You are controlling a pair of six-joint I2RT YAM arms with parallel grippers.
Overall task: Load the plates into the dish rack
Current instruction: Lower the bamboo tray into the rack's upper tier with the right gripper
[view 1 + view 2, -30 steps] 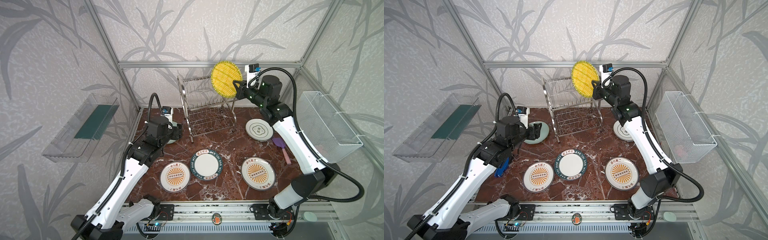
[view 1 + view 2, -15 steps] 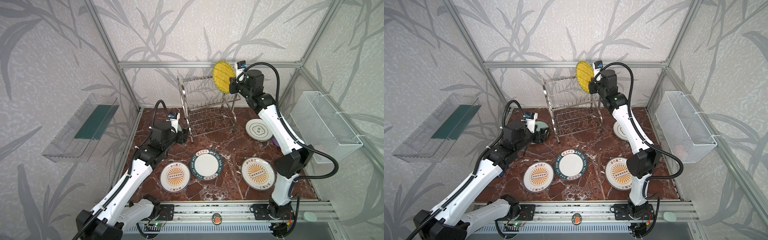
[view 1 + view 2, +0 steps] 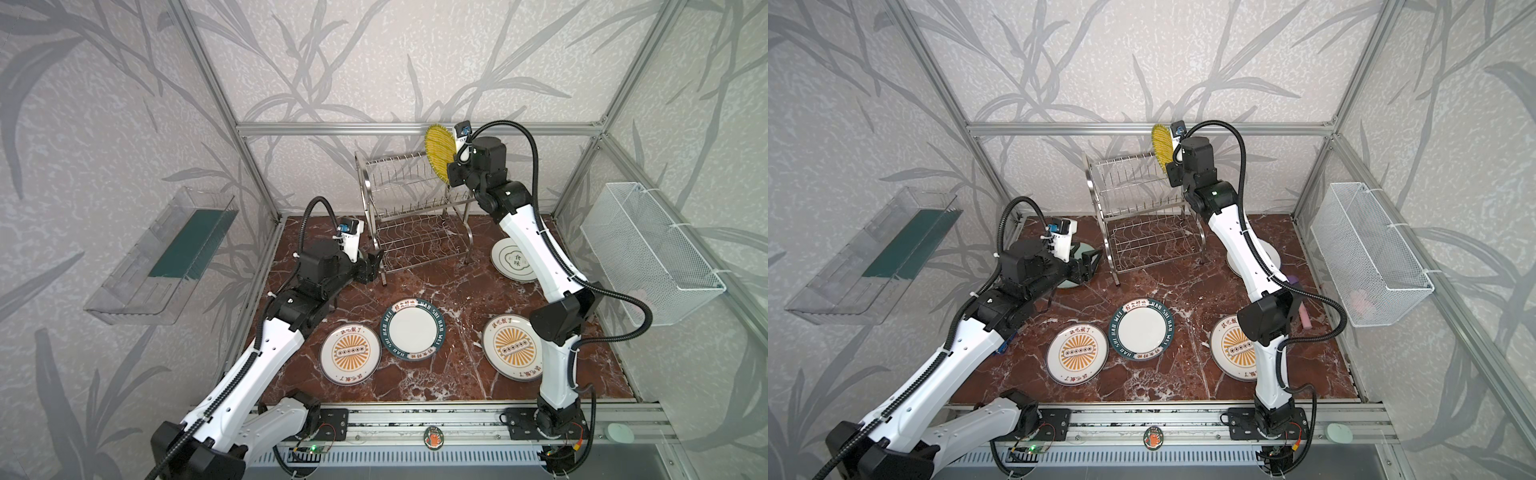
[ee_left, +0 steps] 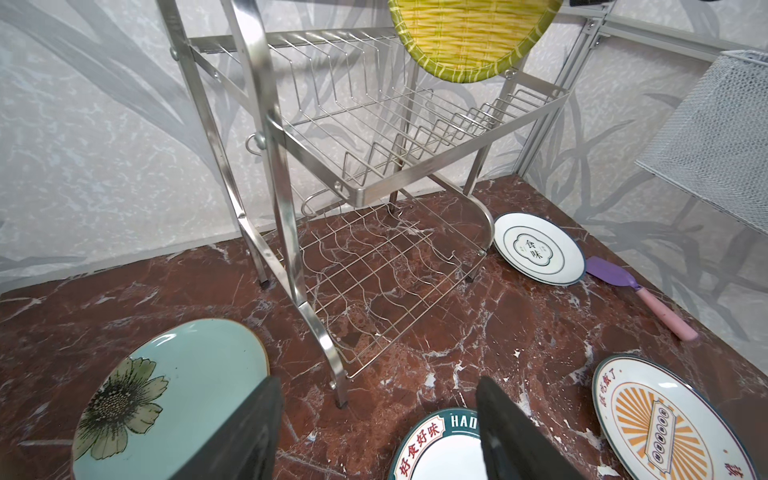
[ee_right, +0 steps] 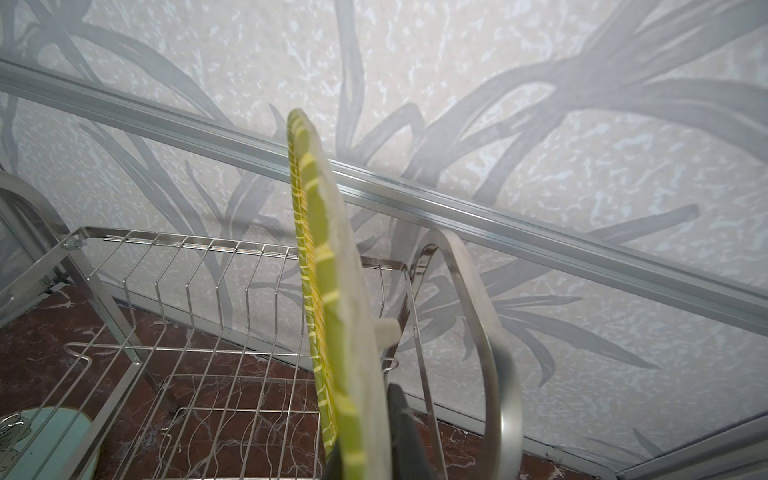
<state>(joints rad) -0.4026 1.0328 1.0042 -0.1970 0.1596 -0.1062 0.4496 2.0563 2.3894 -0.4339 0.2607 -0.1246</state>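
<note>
My right gripper (image 5: 365, 436) is shut on the rim of the yellow ribbed plate (image 3: 439, 156) (image 5: 328, 311). It holds the plate upright, edge-on, above the right end of the dish rack's (image 3: 415, 216) (image 4: 374, 145) pronged top tier. My left gripper (image 3: 376, 264) (image 4: 376, 386) hangs open and empty, well above the table in front of the rack's left side. On the table lie the celadon flower plate (image 4: 166, 407), the green-rimmed plate (image 3: 412, 328), two sunburst plates (image 3: 350, 353) (image 3: 513, 347) and the dark-outline plate (image 4: 538, 248).
A white mesh basket (image 3: 648, 253) hangs on the right wall and a clear plastic tray (image 3: 166, 253) on the left wall. A purple and pink spatula (image 4: 640, 291) lies beside the dark-outline plate. A horizontal aluminium rail runs behind the rack.
The right gripper has carried the yellow plate back and leftward, turning it from face-on to edge-on over the rack's right end. The left gripper has moved right, toward the rack's front leg.
</note>
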